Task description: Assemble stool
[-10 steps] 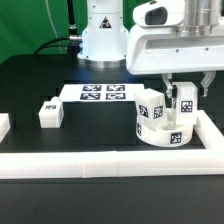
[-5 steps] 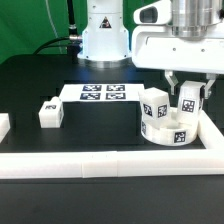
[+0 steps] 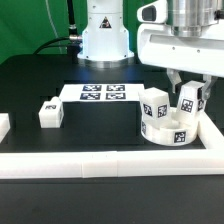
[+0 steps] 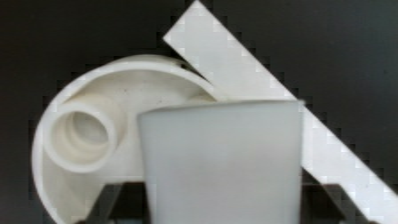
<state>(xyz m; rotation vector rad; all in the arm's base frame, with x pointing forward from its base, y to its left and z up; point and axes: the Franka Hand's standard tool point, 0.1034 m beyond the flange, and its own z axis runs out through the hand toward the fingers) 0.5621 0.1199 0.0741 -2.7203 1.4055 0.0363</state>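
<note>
Here the stool (image 3: 163, 128) is smooth matte white plastic. Its seat (image 3: 170, 135), a thick round disc banded with black-and-white square tags, sits on the black table (image 3: 100, 130) in the corner of the white border rails (image 3: 110, 162), at the exterior view's right. A blocky upright leg (image 3: 153, 108) stands in it. The gripper (image 3: 187, 92) is closed on a second, square-edged held leg (image 4: 222, 160) over the seat, beside a round socket (image 4: 89, 130). A loose leg (image 3: 47, 112) lies well apart.
</note>
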